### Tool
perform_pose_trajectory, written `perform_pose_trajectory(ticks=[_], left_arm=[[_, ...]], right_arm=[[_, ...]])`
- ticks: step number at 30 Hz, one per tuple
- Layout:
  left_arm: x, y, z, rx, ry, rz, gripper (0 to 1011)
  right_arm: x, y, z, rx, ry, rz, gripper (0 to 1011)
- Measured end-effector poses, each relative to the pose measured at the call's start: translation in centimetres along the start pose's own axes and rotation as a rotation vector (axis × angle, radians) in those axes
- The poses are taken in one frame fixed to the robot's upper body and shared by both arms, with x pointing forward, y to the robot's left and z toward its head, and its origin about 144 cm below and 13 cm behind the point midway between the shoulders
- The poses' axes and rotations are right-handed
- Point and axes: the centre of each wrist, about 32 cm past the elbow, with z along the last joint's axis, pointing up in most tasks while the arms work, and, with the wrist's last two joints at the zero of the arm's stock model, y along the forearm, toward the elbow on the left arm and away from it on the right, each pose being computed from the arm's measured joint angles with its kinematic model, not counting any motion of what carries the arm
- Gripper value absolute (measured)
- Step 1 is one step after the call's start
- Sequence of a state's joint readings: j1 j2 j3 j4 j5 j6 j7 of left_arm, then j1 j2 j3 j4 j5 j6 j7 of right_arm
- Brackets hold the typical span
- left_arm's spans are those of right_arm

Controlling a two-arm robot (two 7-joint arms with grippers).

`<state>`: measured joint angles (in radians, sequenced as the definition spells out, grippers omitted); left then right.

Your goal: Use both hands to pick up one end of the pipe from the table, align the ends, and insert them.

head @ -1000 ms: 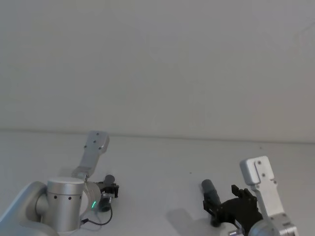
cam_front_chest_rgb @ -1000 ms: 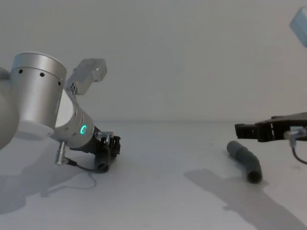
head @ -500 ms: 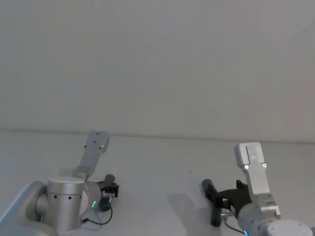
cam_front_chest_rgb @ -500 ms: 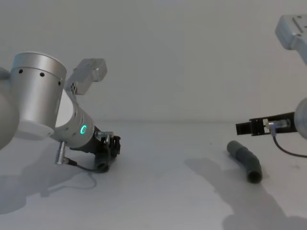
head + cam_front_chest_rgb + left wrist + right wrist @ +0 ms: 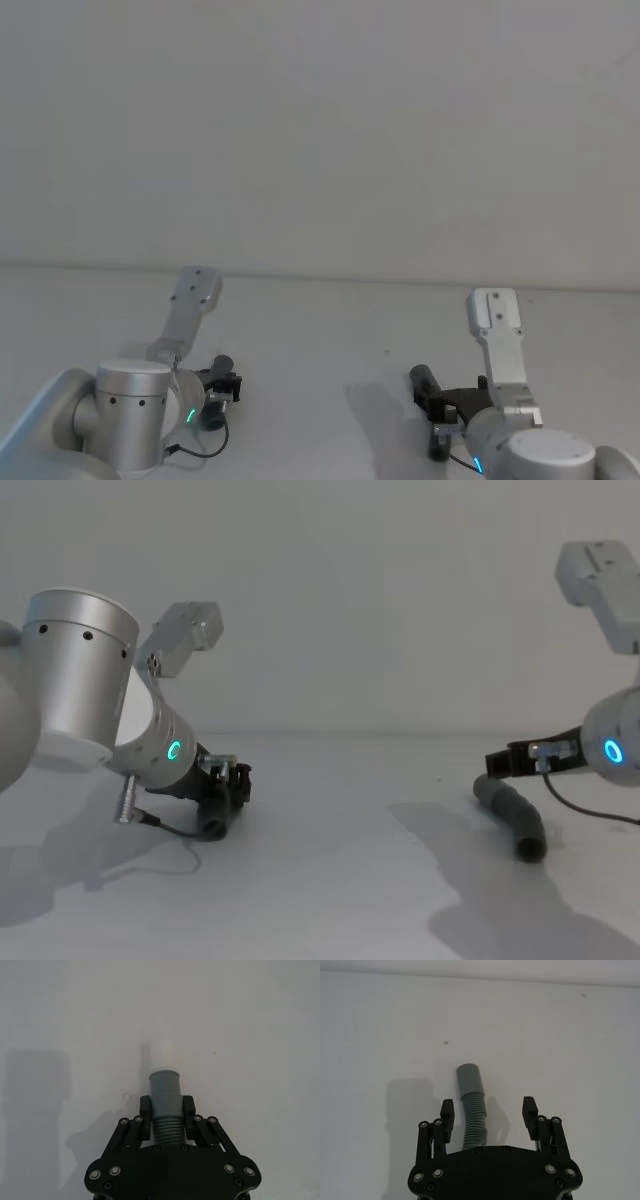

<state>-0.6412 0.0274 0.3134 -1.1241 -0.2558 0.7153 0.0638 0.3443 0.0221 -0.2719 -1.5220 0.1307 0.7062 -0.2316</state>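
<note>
Compared with one second before, the right gripper (image 5: 488, 1107) had come lower and closer to the longer pipe piece (image 5: 469, 1079), which lay on the table (image 5: 570, 1035) at the robot's right side. Its fingers were spread wide, one on each side of the ribbed part of this piece, and they did not touch it. The left gripper (image 5: 166, 1110) was low over the table at the left side, clenched on the short pipe piece (image 5: 165, 1089), and the white tip (image 5: 163, 1055) stuck out forward beyond the fingers.
</note>
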Motion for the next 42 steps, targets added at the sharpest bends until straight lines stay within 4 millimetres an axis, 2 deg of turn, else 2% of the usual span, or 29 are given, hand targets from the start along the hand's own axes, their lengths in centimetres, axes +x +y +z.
perform_pose_trajectory(ticks=[25,42], left_arm=[[0.0,0.0,0.0,0.0,0.0,0.0,336],[0.0,0.0,0.0,0.0,0.0,0.0,336]], right_arm=[[-1.8,2.3,0.2,-0.054,0.022,0.006,828],[-2.0,4.0,0.2,-0.063,0.028,-0.017,828]])
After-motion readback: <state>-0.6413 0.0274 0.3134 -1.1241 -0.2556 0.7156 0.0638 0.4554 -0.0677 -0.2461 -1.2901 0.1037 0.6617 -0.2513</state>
